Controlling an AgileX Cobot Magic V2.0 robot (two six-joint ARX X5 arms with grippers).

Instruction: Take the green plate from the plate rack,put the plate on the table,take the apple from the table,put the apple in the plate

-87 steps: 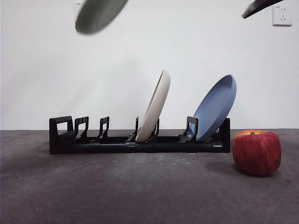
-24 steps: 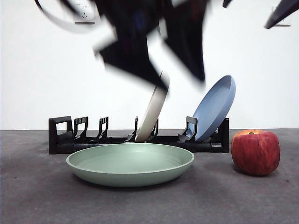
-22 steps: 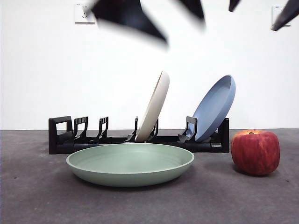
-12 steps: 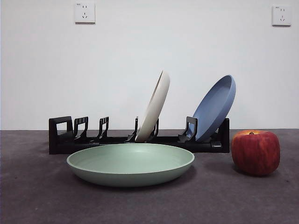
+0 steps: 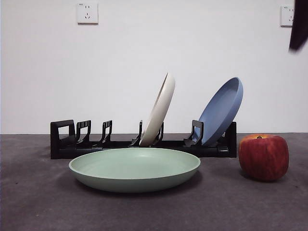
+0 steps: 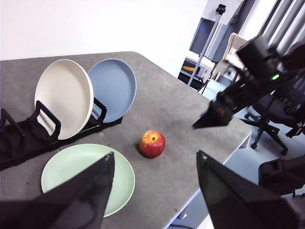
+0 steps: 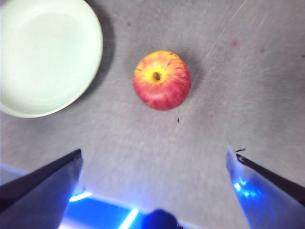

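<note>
The green plate (image 5: 134, 168) lies flat on the table (image 5: 43, 207), just in front of the plate rack (image 5: 96, 147), with nothing in it. To its right on the table stands the red apple (image 5: 263, 156). My left gripper (image 6: 155, 156) hangs open and empty, high above the plate (image 6: 86, 176) and the apple (image 6: 152, 143). My right gripper (image 7: 153, 150) is open and empty above the apple (image 7: 162, 80), beside the plate (image 7: 43, 57). It shows in the front view as a black tip (image 5: 298, 29) at the top right.
A cream-white plate (image 5: 159, 110) and a blue plate (image 5: 221, 110) lean in the rack's slots. The table's edge (image 6: 224, 157) runs close past the apple, with office chairs beyond it. The right arm (image 6: 224, 105) reaches in over that edge.
The green plate came down from the air onto the table and was let go. The arm over it rose out of the front view. A black tip has now entered at the top right.
</note>
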